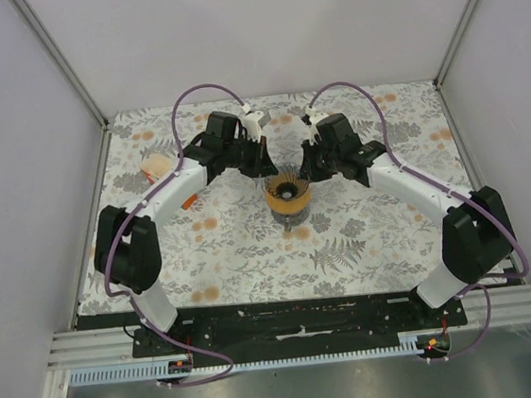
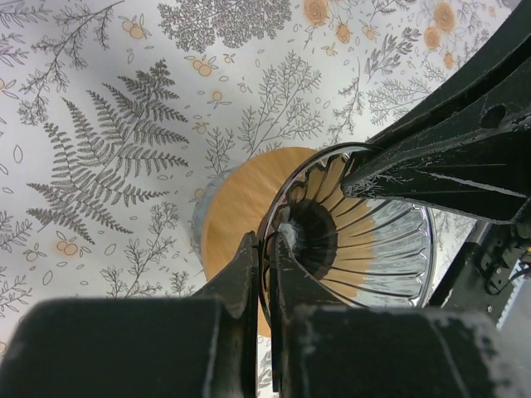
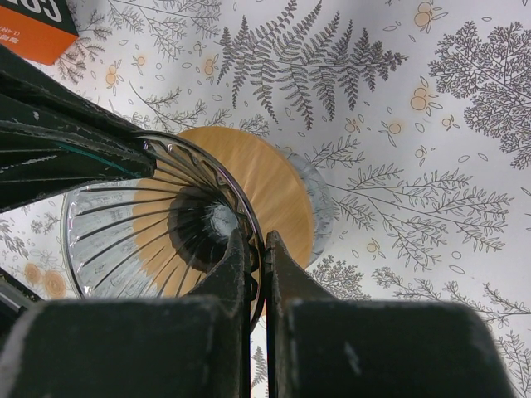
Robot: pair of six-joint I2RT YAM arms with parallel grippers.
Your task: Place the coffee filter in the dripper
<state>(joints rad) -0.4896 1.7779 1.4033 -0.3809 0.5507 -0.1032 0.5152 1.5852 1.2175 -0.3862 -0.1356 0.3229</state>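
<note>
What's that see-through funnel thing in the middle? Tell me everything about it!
It's a small clear see-through ribbed cone dripper, glassy-looking, with curved ribs running down to a centre hole. It stands upright on a flat amber-brown ring atop a clear cup. The left gripper and right gripper pinch its rim from opposite sides. Nothing shows inside it.

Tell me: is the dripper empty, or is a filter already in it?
Empty. Both wrist views show the dripper with bare ribs down to its centre hole, no paper lining them.
</note>
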